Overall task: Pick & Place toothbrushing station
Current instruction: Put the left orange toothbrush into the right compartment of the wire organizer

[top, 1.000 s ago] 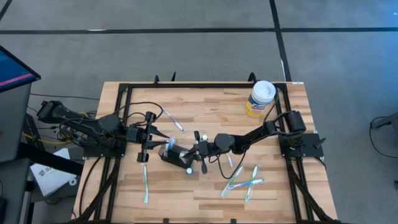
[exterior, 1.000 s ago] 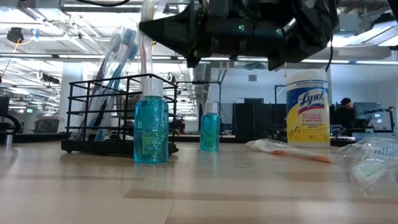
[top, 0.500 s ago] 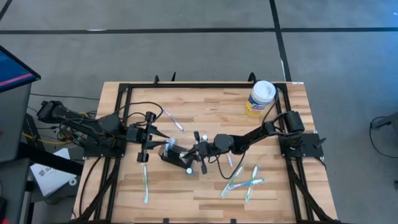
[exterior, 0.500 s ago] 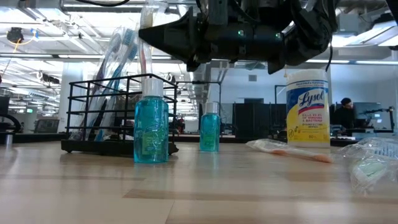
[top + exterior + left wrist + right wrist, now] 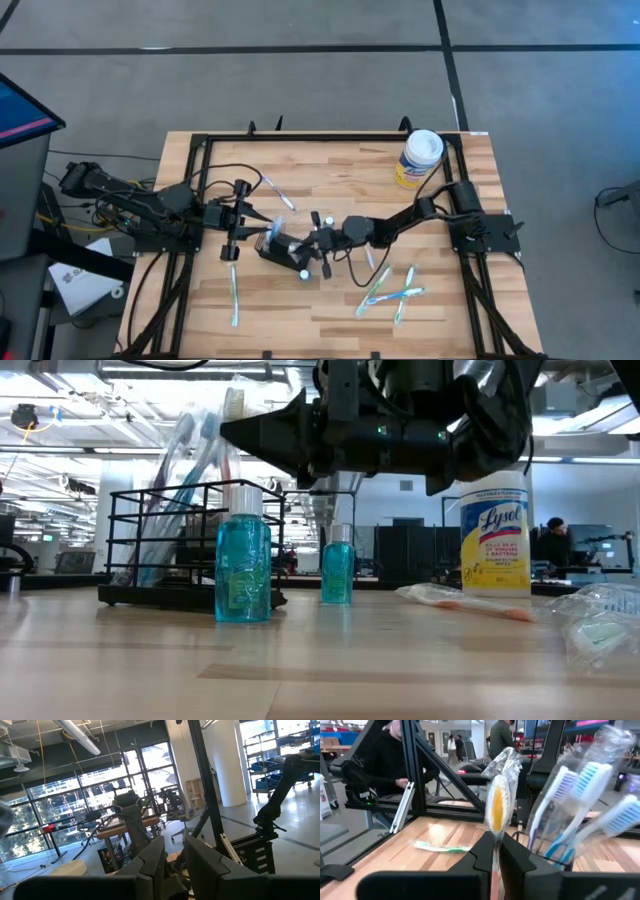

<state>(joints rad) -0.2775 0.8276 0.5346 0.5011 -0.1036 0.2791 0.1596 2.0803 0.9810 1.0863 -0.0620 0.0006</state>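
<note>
In the low view the right arm now hangs lower than a second ago, its nose reaching over the black wire toothbrushing station (image 5: 190, 545), and the wrapped brushes standing in it lean more to the left.

Nearest the low camera, at lower right, lies a crumpled clear wrapper (image 5: 600, 625), cut off by the frame edge. Behind it sits a wrapped orange toothbrush (image 5: 465, 603) on the worktop (image 5: 320, 670). Left of centre a blue gel bottle (image 5: 243, 555) stands in front of the station, with a smaller bottle (image 5: 337, 565) behind it. Further right is the yellow wipes canister (image 5: 495, 535).

In the right wrist view the right pincer (image 5: 496, 851) has its fingers drawn almost together around a wrapped yellow-headed toothbrush (image 5: 496, 807), held upright beside the blue-and-white brushes (image 5: 570, 805) in the station. From above, the station (image 5: 277, 243) sits at mid-frame, between the two pincers.

The left pincer (image 5: 172, 857) shows a narrow gap between its fingers; what lies between them, if anything, is cut off at the bottom of that view. From above it sits just left of the station (image 5: 240, 221).
</note>
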